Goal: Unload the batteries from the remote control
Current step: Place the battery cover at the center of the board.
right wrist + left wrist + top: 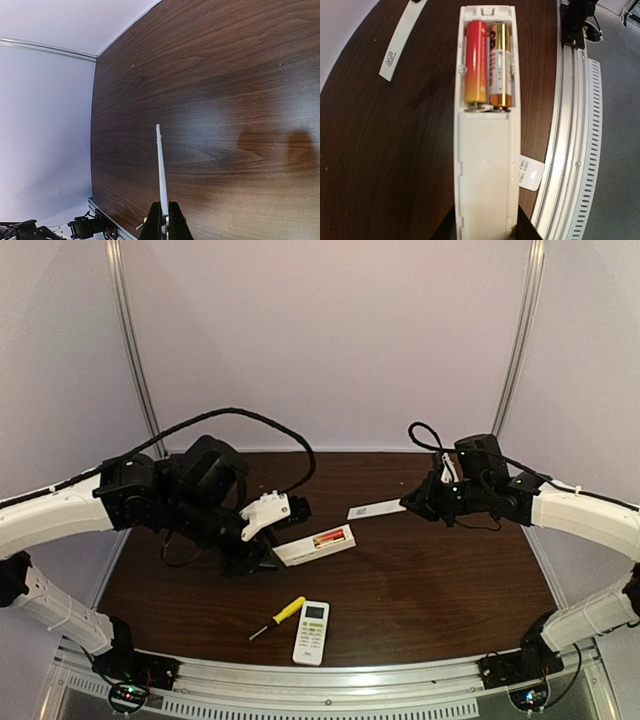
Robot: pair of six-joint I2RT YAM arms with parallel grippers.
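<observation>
Batteries point(487, 65) both seated in open bay of remote control point(485, 170), tail end pinched by left gripper point(486, 232) above table point(450, 570). Right gripper point(163, 220) closed on thin white cover point(160, 160), holding it above table. Risks: remote twisting in grip, cells popping out, rolling off edge

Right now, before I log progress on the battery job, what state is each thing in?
held remote: gripped by left pincer, battery compartment open.
batteries: two, seated side by side inside it.
cover: off the remote, clamped in shut right pincer.
screwdriver: lying loose on the table.
second remote: lying face up, untouched.
</observation>
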